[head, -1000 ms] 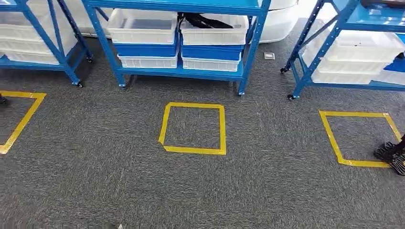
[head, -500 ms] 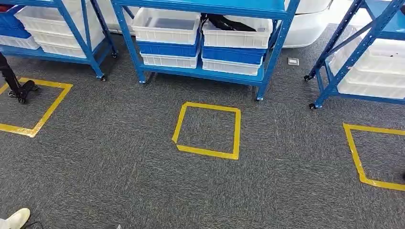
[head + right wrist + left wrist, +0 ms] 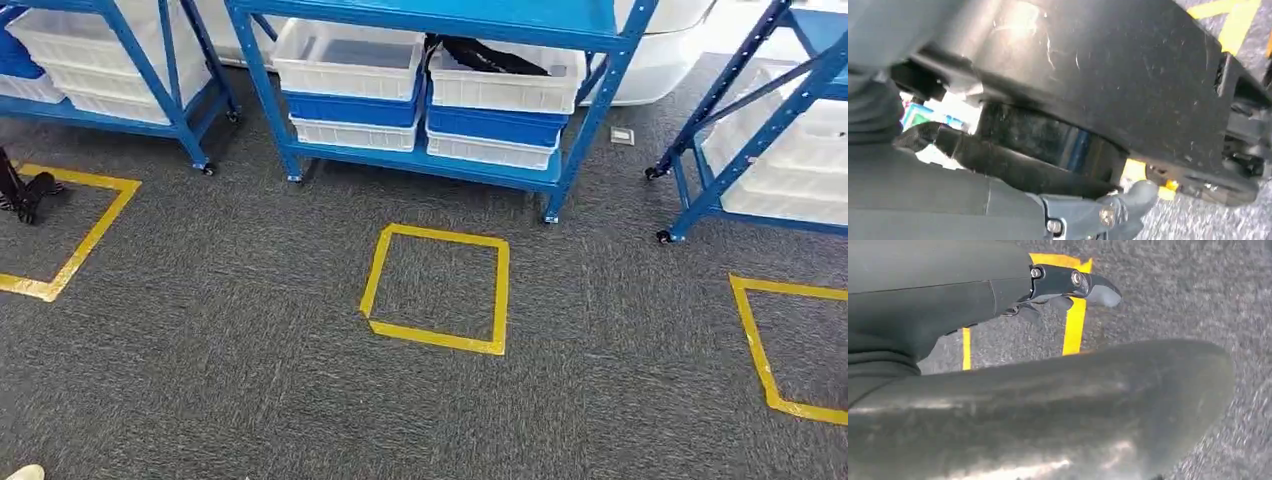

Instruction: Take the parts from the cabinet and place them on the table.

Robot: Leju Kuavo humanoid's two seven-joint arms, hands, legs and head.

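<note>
On the grey carpet before the blue cabinet [image 3: 420,150], both arms hang low and the parts are not yet reached.
Walking closer could go wrong: the cabinet's wheeled legs stand at the carpet's far edge, and a misjudged step past the yellow taped square [image 3: 437,290] might knock the frame and shift the white bins [image 3: 347,58]. The parts themselves are hard to make out; a dark object [image 3: 487,55] lies in the right-hand bin on the lower shelf, its shape unclear. The left hand [image 3: 1068,287] holds nothing, fingers slightly curled over the tape. The right hand [image 3: 1108,210] is mostly cut off, so I cannot tell its state.
</note>
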